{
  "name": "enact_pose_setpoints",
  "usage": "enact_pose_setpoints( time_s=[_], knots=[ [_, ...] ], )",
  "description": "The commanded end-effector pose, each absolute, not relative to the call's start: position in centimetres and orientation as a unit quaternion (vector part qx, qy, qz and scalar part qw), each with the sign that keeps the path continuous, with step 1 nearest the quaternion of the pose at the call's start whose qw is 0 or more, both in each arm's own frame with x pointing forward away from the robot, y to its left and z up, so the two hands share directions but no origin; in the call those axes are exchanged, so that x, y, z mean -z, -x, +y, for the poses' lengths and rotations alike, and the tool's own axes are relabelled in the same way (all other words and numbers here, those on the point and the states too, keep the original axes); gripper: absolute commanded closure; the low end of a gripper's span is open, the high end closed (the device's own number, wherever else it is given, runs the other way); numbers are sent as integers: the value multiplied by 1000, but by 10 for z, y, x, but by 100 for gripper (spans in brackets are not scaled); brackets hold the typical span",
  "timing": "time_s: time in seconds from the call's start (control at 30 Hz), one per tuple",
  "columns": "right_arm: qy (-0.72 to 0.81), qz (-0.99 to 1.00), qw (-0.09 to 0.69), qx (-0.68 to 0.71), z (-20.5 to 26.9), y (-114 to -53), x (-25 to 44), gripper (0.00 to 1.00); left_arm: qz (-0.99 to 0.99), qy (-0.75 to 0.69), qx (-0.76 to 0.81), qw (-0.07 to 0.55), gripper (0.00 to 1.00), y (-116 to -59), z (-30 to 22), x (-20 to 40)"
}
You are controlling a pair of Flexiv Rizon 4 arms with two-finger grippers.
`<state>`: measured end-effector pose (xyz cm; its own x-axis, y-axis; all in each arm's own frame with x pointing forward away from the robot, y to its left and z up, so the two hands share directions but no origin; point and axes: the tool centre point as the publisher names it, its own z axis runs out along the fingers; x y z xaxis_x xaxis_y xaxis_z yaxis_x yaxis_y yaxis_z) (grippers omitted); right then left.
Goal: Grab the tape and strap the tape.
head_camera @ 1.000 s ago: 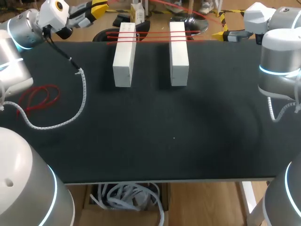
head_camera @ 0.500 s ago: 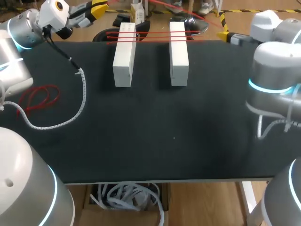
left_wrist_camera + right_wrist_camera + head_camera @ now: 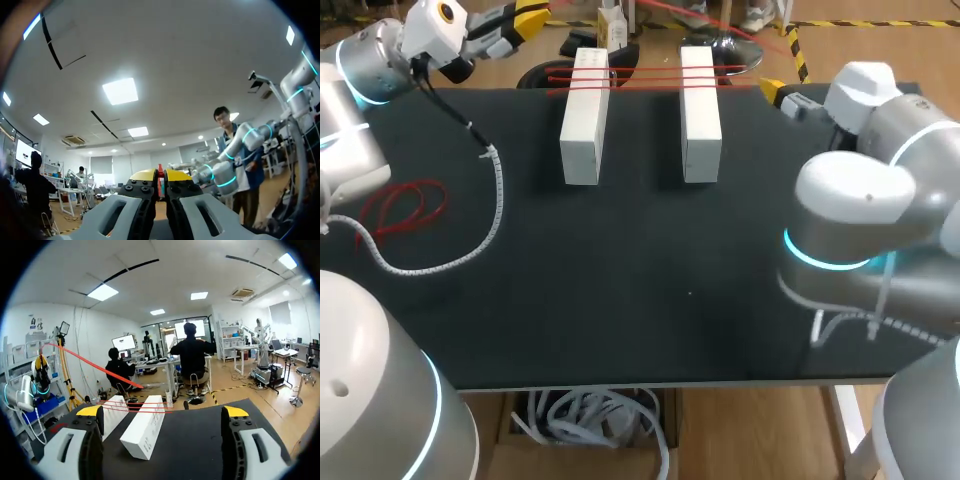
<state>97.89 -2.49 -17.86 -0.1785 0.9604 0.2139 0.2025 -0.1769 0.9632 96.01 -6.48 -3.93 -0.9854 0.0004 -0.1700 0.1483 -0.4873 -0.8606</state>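
Observation:
Two white blocks (image 3: 585,115) (image 3: 700,110) stand side by side at the table's far edge, with strands of red tape (image 3: 640,75) stretched across their far ends. My left gripper (image 3: 530,15) hovers beyond the far left corner. In the left wrist view the left gripper (image 3: 160,176) is shut with a sliver of red tape (image 3: 160,172) between its yellow tips. My right gripper (image 3: 780,92) hangs to the right of the blocks. In the right wrist view the right gripper (image 3: 162,412) is open, with the blocks (image 3: 147,427) and tape (image 3: 135,407) ahead of it.
A loose loop of red tape (image 3: 405,205) lies on the black table (image 3: 650,300) at the left. A white spiral cable (image 3: 495,200) of my left arm trails across the table beside it. My right arm's bulky joints (image 3: 850,220) hang over the table's right side.
My right arm has swung in from the right edge over the table, carrying its open gripper left toward the blocks. The left arm and the tape have stayed put.

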Motion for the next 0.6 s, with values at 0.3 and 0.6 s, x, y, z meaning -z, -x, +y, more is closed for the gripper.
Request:
enact_pose_setpoints(
  time_s=[0.3, 0.6],
  knots=[
    [-613, 430, 351, -562, 23, -941, 177, 0, 503, -75, 860, 43, 100, -961, -65, 40],
    [-687, 314, 207, -622, 40, -925, 184, 0, 503, -75, 860, 43, 100, -961, -65, 40]
  ],
)
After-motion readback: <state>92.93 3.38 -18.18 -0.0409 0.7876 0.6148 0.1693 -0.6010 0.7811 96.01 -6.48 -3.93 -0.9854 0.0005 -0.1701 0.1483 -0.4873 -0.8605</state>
